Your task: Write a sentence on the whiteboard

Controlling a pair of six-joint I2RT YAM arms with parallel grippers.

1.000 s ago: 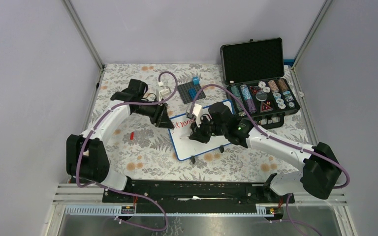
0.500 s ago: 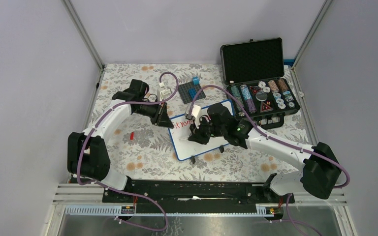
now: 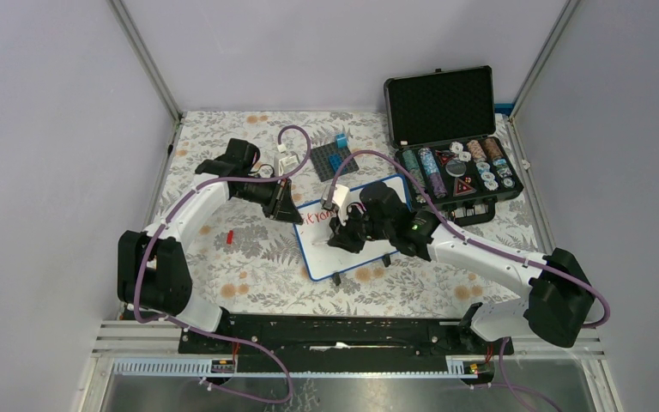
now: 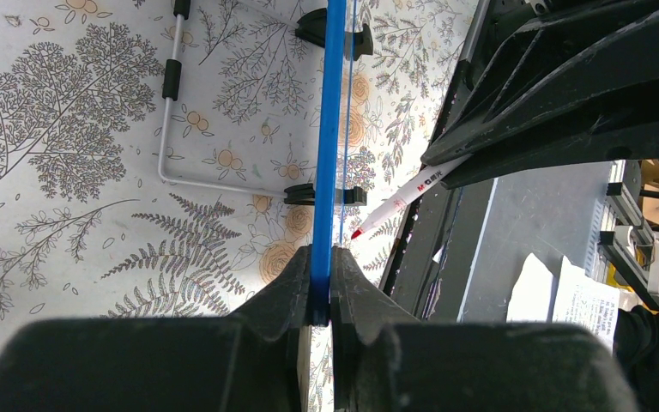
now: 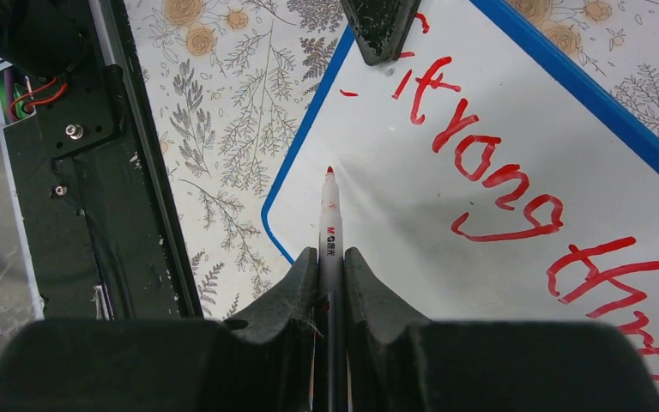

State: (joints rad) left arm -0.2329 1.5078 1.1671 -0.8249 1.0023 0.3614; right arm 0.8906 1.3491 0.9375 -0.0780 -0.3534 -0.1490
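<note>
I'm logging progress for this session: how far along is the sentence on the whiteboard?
Done: a couple of red words already run across the whiteboard. In hand: the right fingers clamp a red marker, tip over the board's blank part; the left fingers pinch its blue rim, steadying it. Left: whether the sentence is complete isn't readable; blank space remains.

Lilac walls (image 3: 309, 51), floral-print tabletop (image 3: 249, 257), metal corner posts (image 3: 146, 60); light seemingly even.

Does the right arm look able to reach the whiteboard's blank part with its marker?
Probably yes: the right gripper holds the red marker over bare whiteboard; the left gripper only clamps its edge.
</note>
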